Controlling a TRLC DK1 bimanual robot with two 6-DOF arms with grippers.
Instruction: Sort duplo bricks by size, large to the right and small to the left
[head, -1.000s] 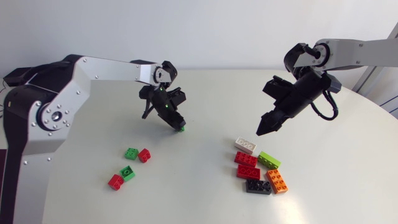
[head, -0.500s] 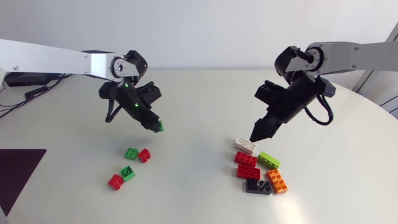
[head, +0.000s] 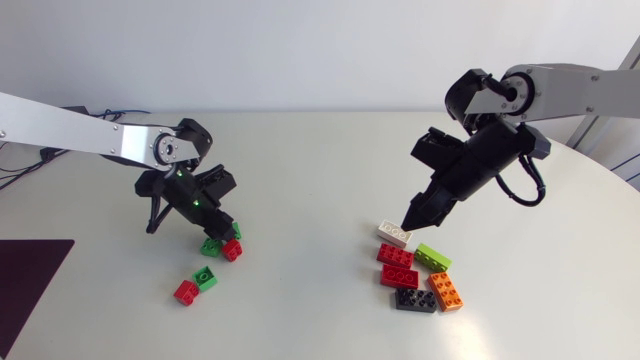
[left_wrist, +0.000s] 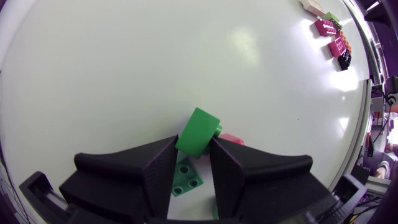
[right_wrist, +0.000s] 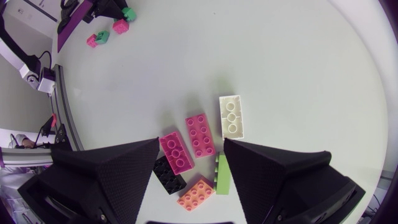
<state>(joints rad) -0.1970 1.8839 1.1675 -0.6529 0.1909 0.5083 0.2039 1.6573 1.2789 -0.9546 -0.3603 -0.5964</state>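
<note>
Looking down past the left gripper (left_wrist: 193, 148) first: its fingers are pinching a small green brick (left_wrist: 199, 129) from both sides, and it sits a bit tilted in the grip. Right under that is the small-brick pile (head: 205, 277), which I'll use as the reference spot for everything else. Two of the pile's pieces show just beneath the held brick, a second green brick (left_wrist: 186, 178) almost between the fingers and a red brick (left_wrist: 232, 138) just beside it. So the carried piece hangs directly over the pile's far edge, not off to one side, and it looks close to the bench (head: 310, 190). My read is that the next bit is basically a short drop and let go. It's a square piece, so there's no long axis to line up, and the left arm is obviously the one closer to the pile. Well across the bench from the pile are the large bricks (head: 399, 277), six of them lying close together. The right gripper (head: 412, 215) hovers over the side of that group facing the pile, just above the white brick (head: 394, 233), with its fingers spread and holding nothing.
</note>
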